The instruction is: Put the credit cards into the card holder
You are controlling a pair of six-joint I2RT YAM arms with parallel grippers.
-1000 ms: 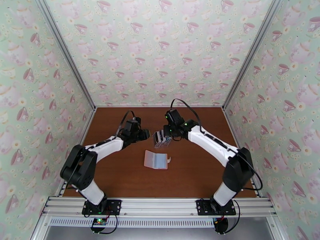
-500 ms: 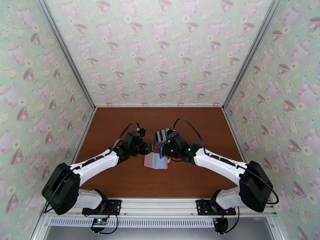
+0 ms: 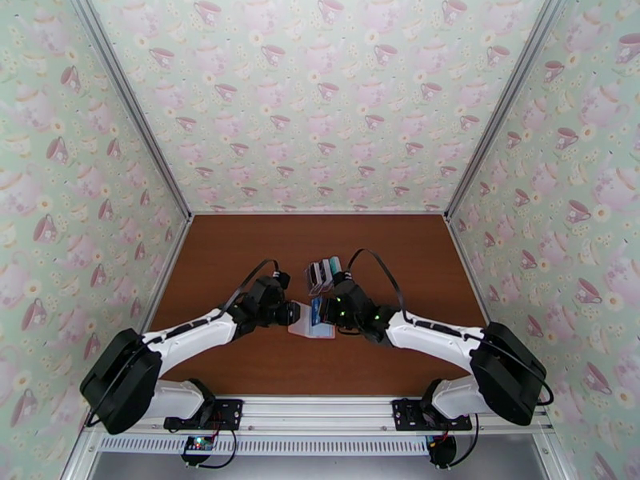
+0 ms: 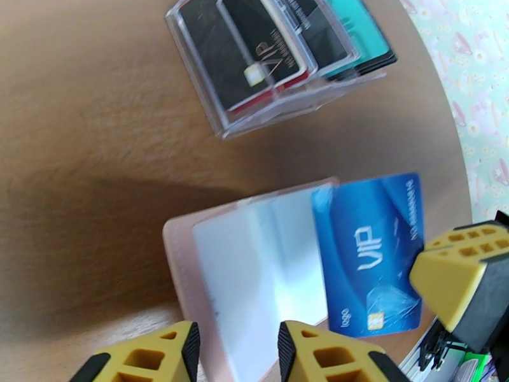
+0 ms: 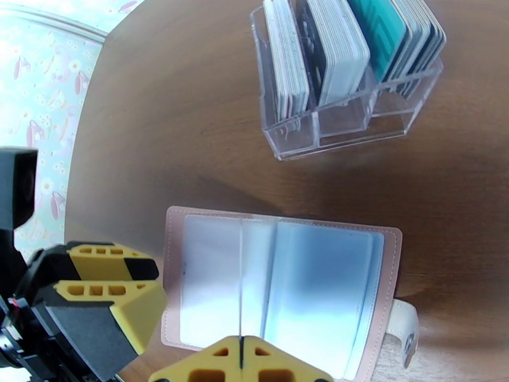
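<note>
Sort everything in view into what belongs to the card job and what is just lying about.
Belongs to the job:
- blue card, pinched in the right gripper
- pink wallet, open flat on the table
- cards standing in the rack
- left gripper, open, by the wallet's edge

Just lying about:
- clear rack itself
- teacup-patterned walls

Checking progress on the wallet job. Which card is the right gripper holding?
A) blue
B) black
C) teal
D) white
A: the left wrist view shows a blue VIP card pinched by the right gripper at the open pink wallet's edge.
</note>
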